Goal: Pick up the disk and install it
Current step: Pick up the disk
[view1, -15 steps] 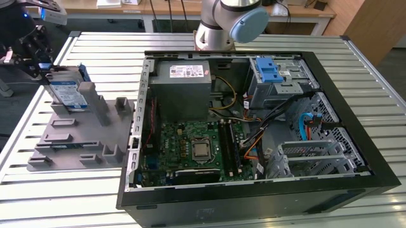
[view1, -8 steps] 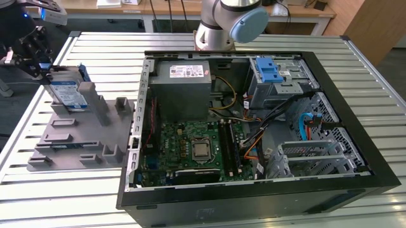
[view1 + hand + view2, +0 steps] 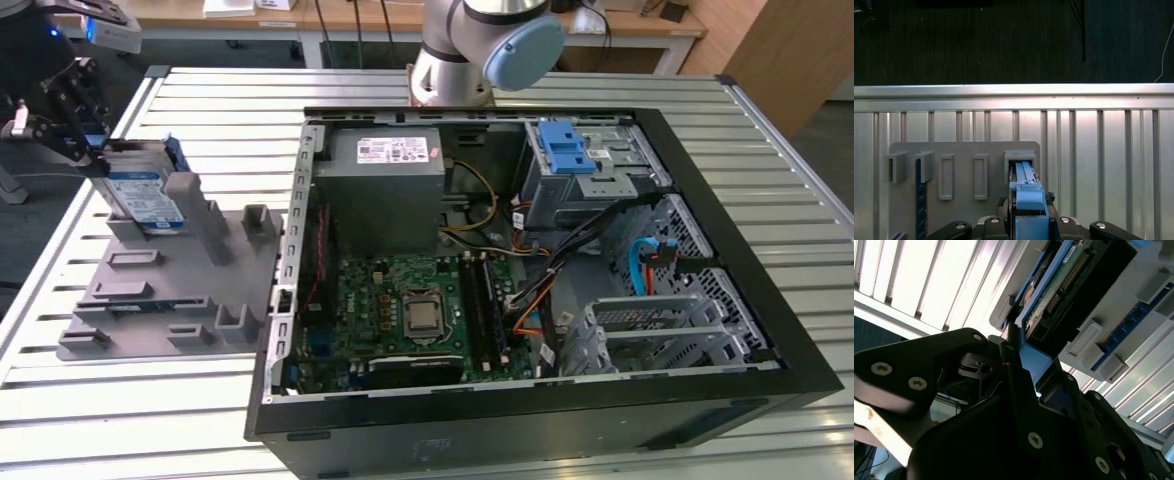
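Gripper (image 3: 87, 140) lowered from above, closed on blue rail of disk (image 3: 142, 192). Disk held upright on edge in slot at corner of grey fixture (image 3: 160, 300), on slatted table (image 3: 200, 95); open computer case (image 3: 534, 425) set alongside.

Exterior cam sits high, angled down over the table (image 3: 134, 440). It's wide enough for the whole PC case (image 3: 534, 425), with the grey fixture (image 3: 174, 300) on the exterior view's left. First wrist view stares down past the tool (image 3: 1027, 205) onto that fixture, fairly near. Second wrist view's jammed right against the fingers (image 3: 1021, 405). All three share the disk (image 3: 140, 195) and fixture.
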Robot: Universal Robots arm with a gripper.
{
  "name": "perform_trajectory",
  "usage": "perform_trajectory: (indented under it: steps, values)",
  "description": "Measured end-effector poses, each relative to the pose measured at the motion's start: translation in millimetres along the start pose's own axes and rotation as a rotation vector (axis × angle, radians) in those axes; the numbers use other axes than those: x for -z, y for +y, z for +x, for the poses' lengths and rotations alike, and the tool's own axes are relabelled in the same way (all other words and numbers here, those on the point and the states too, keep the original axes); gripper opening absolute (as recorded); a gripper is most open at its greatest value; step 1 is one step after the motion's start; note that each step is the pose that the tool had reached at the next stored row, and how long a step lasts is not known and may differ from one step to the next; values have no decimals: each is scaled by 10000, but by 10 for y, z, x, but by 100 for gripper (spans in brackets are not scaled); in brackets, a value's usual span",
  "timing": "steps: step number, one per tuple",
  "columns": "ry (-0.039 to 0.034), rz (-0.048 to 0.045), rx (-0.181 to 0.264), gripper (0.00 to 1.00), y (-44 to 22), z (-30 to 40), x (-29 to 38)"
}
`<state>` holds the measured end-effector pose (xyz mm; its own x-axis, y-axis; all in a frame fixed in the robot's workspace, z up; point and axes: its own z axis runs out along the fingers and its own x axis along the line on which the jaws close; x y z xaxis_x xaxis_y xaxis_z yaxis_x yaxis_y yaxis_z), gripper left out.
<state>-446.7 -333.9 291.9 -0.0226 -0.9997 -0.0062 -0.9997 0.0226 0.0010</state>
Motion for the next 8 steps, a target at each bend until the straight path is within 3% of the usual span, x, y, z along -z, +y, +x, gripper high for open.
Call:
perform_trajectory:
  steps: [8]
  values:
    - [-1, 0, 0, 36, 0, 0, -1]
